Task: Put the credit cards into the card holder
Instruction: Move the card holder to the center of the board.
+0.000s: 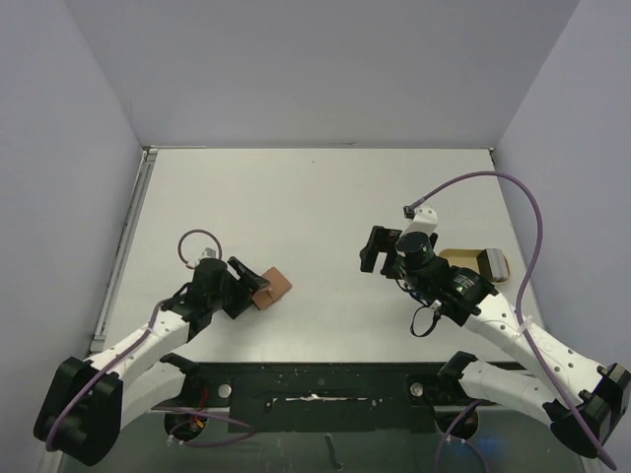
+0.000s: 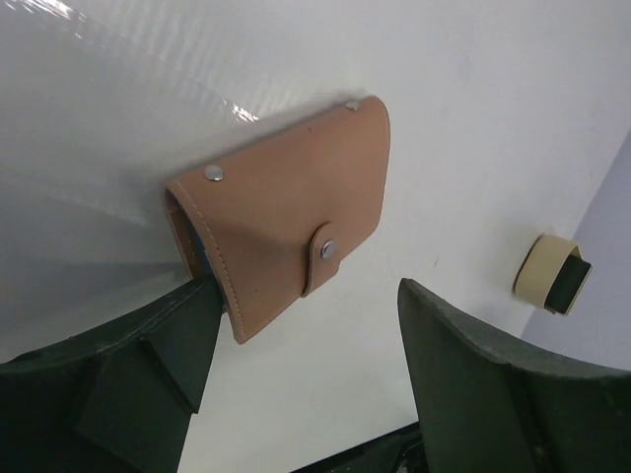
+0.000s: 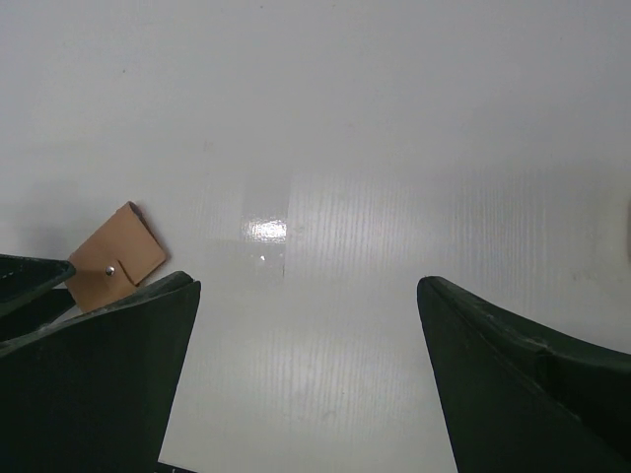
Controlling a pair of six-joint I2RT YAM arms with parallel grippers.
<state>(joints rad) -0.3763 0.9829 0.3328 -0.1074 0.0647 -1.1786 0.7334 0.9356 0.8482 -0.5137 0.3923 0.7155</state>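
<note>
Dark green, the left gripper's (image 2: 308, 296) two fingers (image 2: 128, 374) stand well apart and clamp nothing. The card holder (image 2: 286, 212) lies just ahead of them. Its near lower corner meets or almost meets one fingertip, and the other finger is clear of it.

In the overhead view the left gripper (image 1: 246, 286) sits at the near left of the white table (image 1: 315, 197), with the card holder (image 1: 271, 286) immediately beyond its tips.

Condition of the card holder: tan-brown leather, folded shut, the tab pressed down on its stud. It rests tilted, with one edge on the table. A blue edge (image 2: 200, 254) shows inside the open end of the fold. Too little is exposed to identify it.

The right gripper (image 3: 308, 286) is likewise spread wide and empty, with bare table between its fingers (image 3: 99, 384). Its wrist view shows the card holder (image 3: 115, 258) well off to one side. From overhead the right gripper (image 1: 370, 251) is at mid-right, well apart from the card holder.

A tan rectangular tray (image 1: 458, 256) sits behind the right arm near the table's right edge. In the left wrist view the tray (image 2: 537, 266) holds a dark object (image 2: 572, 281).
</note>
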